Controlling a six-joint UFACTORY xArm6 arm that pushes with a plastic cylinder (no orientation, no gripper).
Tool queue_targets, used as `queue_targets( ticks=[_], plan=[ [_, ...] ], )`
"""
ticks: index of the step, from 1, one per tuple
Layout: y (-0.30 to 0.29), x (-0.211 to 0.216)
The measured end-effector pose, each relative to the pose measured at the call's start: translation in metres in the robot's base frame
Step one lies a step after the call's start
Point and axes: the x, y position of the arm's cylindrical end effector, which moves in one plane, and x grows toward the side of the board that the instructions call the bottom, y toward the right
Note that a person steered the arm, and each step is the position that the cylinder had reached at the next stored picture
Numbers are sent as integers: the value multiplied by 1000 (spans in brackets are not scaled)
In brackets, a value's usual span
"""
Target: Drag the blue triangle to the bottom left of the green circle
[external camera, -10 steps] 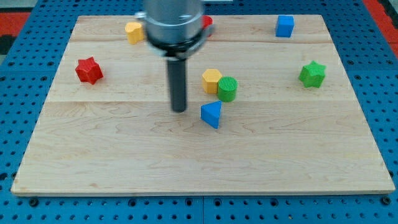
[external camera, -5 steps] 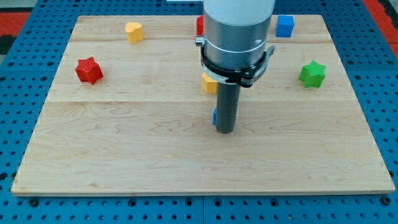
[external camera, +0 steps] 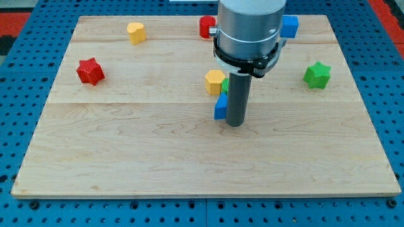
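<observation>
tip: dark rod's tip [external camera: 235, 123] sat touching the small blue plastic triangle's [external camera: 220, 108] right side | no claw on this rig | triangle just below the mostly hidden green circle [external camera: 224, 84], beside the yellow block [external camera: 214, 82] on the wooden worktop [external camera: 126, 145] | risk: pushing up could jam it into both

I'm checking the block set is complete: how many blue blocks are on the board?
2. A blue cube sits near the view's top right, partly behind the arm. A blue triangle lies mid-board, just left of my tip. The arm may hide others.
</observation>
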Motion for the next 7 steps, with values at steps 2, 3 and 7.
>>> queue_targets(
  ticks=[2, 3, 7],
  plan=[
    [-16, 0],
    [-20, -1],
    [-19, -14]
  ],
)
